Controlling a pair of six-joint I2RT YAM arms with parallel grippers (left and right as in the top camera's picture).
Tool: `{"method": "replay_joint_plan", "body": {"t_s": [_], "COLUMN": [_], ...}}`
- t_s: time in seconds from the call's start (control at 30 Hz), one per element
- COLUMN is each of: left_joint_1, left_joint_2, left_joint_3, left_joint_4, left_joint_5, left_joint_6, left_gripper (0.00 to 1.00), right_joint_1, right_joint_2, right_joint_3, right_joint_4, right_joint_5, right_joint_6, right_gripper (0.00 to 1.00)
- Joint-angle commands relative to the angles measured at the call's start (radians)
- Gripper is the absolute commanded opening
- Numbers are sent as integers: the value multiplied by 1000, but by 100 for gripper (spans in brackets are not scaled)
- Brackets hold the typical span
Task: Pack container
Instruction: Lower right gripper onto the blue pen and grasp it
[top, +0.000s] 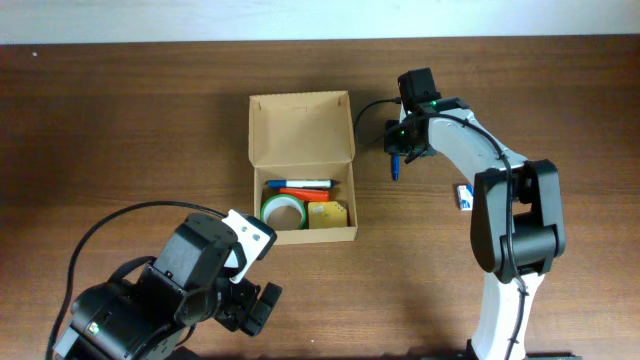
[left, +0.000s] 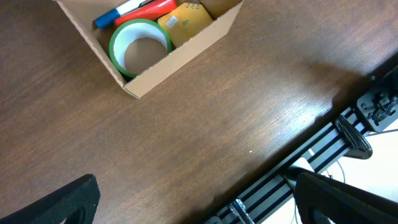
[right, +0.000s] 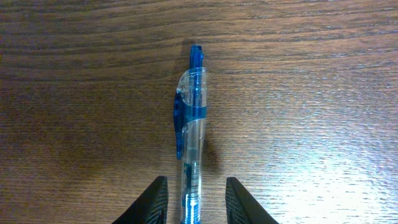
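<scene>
The right claw (right: 196, 190) is open, its two fingers straddling a blue pen (right: 189, 124) with a gap on each side. The pen lies on the wooden surface (right: 311, 93), and bare wood runs beyond its tip. Near it on the left stands the container (top: 300, 130), flap lid back, holding a green tape roll (top: 283, 210), pens (top: 298, 187) and a yellow item (top: 328, 214). The left claw (top: 258, 303) hangs spread and empty off the container's front corner, close to the surface's near edge.
</scene>
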Motion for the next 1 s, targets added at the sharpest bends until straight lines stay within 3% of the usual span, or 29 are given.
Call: {"method": "replay_joint_plan", "body": {"t_s": [0.0, 0.23, 0.33, 0.4, 0.97], "left_joint_1": [-2, -2, -2, -2, -2], "left_joint_2": [-4, -4, -4, -4, -4], "left_joint_3": [16, 16, 16, 16, 16], "left_joint_4": [0, 0, 0, 0, 0], "left_joint_5": [11, 11, 11, 11, 11], "left_joint_6": [-6, -6, -6, -6, -6], "left_gripper": [100, 100, 100, 100, 100], "right_joint_1": [8, 8, 8, 8, 5], "right_joint_2": [31, 47, 47, 47, -40], "right_joint_3": [-6, -6, -6, -6, 45], "right_joint_4": [-3, -8, -10, -12, -119], "right_joint_5": [16, 16, 16, 16, 16], "right_joint_6": [9, 9, 9, 9, 5], "right_gripper": [32, 31, 11, 4, 4]}}
